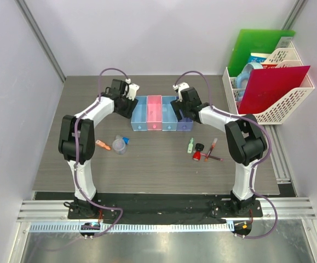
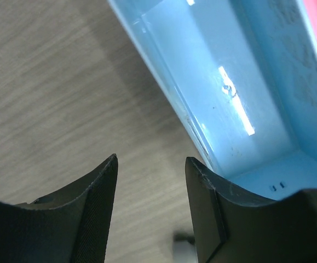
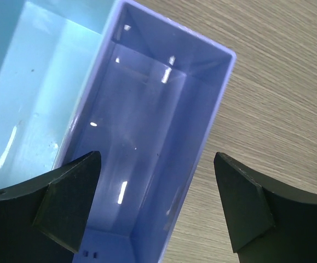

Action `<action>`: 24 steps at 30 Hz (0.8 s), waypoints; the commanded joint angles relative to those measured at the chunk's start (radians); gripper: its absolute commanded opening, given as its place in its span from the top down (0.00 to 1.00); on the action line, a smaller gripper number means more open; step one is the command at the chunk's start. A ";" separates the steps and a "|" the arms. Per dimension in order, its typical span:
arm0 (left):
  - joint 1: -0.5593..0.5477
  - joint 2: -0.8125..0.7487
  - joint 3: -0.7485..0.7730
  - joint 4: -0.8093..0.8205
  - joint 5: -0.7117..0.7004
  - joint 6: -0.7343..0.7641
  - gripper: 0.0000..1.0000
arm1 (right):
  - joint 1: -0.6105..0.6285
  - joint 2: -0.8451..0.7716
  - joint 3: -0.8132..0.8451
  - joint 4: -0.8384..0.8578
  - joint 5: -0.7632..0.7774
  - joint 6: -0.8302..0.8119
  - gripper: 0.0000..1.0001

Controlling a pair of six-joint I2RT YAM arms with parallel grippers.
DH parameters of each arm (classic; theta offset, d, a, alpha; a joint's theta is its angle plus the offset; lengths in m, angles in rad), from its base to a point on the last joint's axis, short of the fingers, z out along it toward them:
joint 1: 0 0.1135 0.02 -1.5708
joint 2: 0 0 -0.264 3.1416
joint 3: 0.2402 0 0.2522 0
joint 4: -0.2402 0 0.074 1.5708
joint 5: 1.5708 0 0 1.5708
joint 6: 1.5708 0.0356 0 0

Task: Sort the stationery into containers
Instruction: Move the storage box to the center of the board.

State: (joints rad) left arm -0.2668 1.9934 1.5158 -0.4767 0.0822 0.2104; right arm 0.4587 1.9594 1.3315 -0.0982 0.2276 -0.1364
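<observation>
Left wrist view: left pincer (image 2: pixel 150 164) is parted to a moderate gap and grips nothing, with bare counter (image 2: pixel 49 82) showing between the fingers. The finger on the view's right (image 2: pixel 202 219) sits at the outer wall of the left-end light blue bin (image 2: pixel 246 82); touching or just clear, can't tell.

Right wrist view: right pincer (image 3: pixel 157 159) is spread wide, grips nothing and hangs over the purple-blue bin (image 3: pixel 147 137). That bin's outer long wall lies between the fingers. Second light blue bin (image 3: pixel 32 93) joins it on the other side.

Top external: the pincers are at the far half of the counter, one at each end of the bin row. Pink bin (image 1: pixel 154 112) sits between the two light blue ones.

All stationery lies on the counter nearer the arm bases, well apart from both pincers.
- Left group: orange piece (image 1: pixel 103 145), greyish clear roll (image 1: pixel 119 146) just beside it, tiny blue piece (image 1: pixel 127 140) at the roll's edge.
- Right group: green piece (image 1: pixel 190 146), red-black round cap (image 1: pixel 197 154) just beside it, dark-red pens (image 1: pixel 212 149) next over, close together.

Far right: white mesh rack (image 1: pixel 281 107) with green folder (image 1: pixel 257 46) and red folder (image 1: pixel 270 87) standing in it.
</observation>
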 commanded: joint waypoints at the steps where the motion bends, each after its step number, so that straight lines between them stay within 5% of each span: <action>1: -0.089 -0.079 -0.046 -0.011 0.194 -0.037 0.46 | 0.054 -0.007 0.005 0.052 -0.083 0.006 0.08; 9: -0.091 -0.088 -0.033 0.056 -0.007 -0.025 0.44 | 0.064 -0.045 -0.008 0.058 -0.065 0.000 0.08; 19: -0.057 -0.165 0.050 -0.008 -0.024 0.015 0.38 | 0.064 -0.204 -0.021 0.008 -0.068 -0.045 0.07; 24: -0.038 -0.315 -0.079 -0.103 0.021 0.066 0.20 | 0.064 -0.332 -0.061 -0.067 -0.102 -0.071 0.04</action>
State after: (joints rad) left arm -0.3141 1.8374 1.5200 -0.5098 0.0399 0.2291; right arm 0.5140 1.7592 1.2984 -0.1173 0.1829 -0.1818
